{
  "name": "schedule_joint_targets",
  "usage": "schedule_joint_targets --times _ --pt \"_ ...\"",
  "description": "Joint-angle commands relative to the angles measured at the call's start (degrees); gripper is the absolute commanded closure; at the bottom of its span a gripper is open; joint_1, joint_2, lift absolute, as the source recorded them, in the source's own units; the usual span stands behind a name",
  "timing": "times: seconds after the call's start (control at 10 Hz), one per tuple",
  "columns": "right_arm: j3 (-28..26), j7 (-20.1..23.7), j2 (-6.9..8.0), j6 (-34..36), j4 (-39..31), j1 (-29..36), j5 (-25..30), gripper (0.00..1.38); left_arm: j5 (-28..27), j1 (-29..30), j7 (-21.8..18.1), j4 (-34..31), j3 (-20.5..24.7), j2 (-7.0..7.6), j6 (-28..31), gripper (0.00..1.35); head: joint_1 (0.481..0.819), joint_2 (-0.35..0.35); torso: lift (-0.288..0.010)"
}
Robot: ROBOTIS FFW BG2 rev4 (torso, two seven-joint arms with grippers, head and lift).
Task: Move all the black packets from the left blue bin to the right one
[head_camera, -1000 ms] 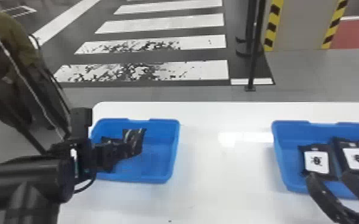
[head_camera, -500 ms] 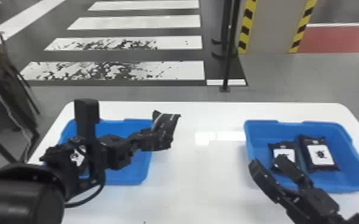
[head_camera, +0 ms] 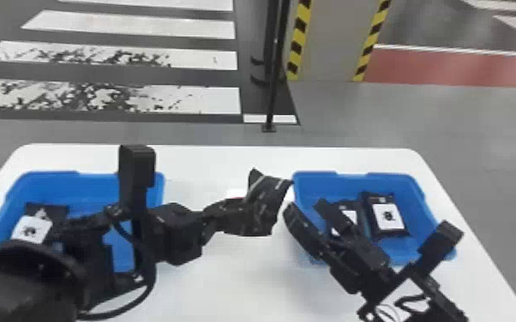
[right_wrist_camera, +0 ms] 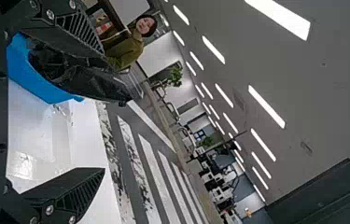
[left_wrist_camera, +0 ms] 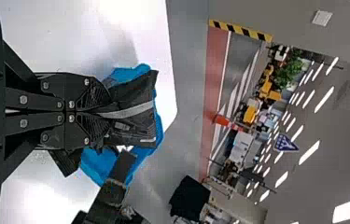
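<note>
Carried by the left fingers [head_camera: 227, 212], one black packet [head_camera: 265, 205] has travelled in the head view from inside the left blue bin [head_camera: 94, 184] across the worktop [head_camera: 235, 282], and is now close to the near side of the right blue bin [head_camera: 355, 176]. That puts this transfer most of the way along, with a handover to the right fingers probably the next step. Another packet [head_camera: 32, 230] with a white label lies in the left bin, so at least one more trip seems needed. Two labelled packets, one upright to the view [head_camera: 389, 216] and one partly covered [head_camera: 350, 217], sit side by side in the right bin. At that bin's front left corner are the right fingers [head_camera: 302, 229], spread apart with nothing gripped. They stand near the carried packet's path, so the left arm likely brings the packet to them to take over. In the left wrist view, the left fingers are pressed together on the crumpled end of the packet, whose striped body sticks out past their tips, with blue bin wall beyond. Over in the right wrist view, the right fingers are wide apart and hold nothing; a dark, shiny shape shows near one of them, but I cannot tell whether they touch.
</note>
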Motion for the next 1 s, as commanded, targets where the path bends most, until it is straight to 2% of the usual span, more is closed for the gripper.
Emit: schedule_joint_targets --times 0.0,0.2,0.3,0.5,0.6,0.7,0.9 --pt "0.0 -0.65 -0.42 -0.14 0.45 -1.53 -0.95 0.16 0.95 -0.32 0.0 0.0 -1.58 0.15 0.32 1.22 0.695 -0.145 -0.14" --pt "0.12 -1.44 -0.5 -0.14 -0.11 -2.24 -1.17 0.16 1.75 -0.32 0.0 0.42 -2.38 0.15 1.03 1.22 0.695 -0.17 -0.14" --pt "0.8 -1.61 -0.5 0.0 0.31 -2.52 -1.52 0.25 2.32 -0.32 0.0 0.84 -2.49 0.15 1.03 1.22 0.695 -0.179 -0.14" --pt "2.06 -1.88 -0.5 4.08 1.71 -3.22 -4.72 0.82 2.66 -0.46 0.0 0.84 -2.72 0.15 0.61 1.22 0.695 -0.174 -0.14" --pt "2.18 -1.88 -0.5 4.36 1.71 -3.22 -4.6 1.0 2.78 -0.46 0.0 0.84 -2.83 0.15 0.61 1.22 0.695 -0.168 -0.14" --pt "2.18 -2.14 -0.42 2.67 1.71 -3.22 -4.14 1.32 3.01 -0.46 0.0 0.84 -2.72 0.15 0.61 1.22 0.695 -0.16 -0.14" --pt "2.06 -2.49 -0.33 1.13 1.71 -3.36 -4.49 1.29 3.23 -0.32 0.08 0.84 -2.72 0.15 0.61 1.2 0.695 -0.166 -0.14"
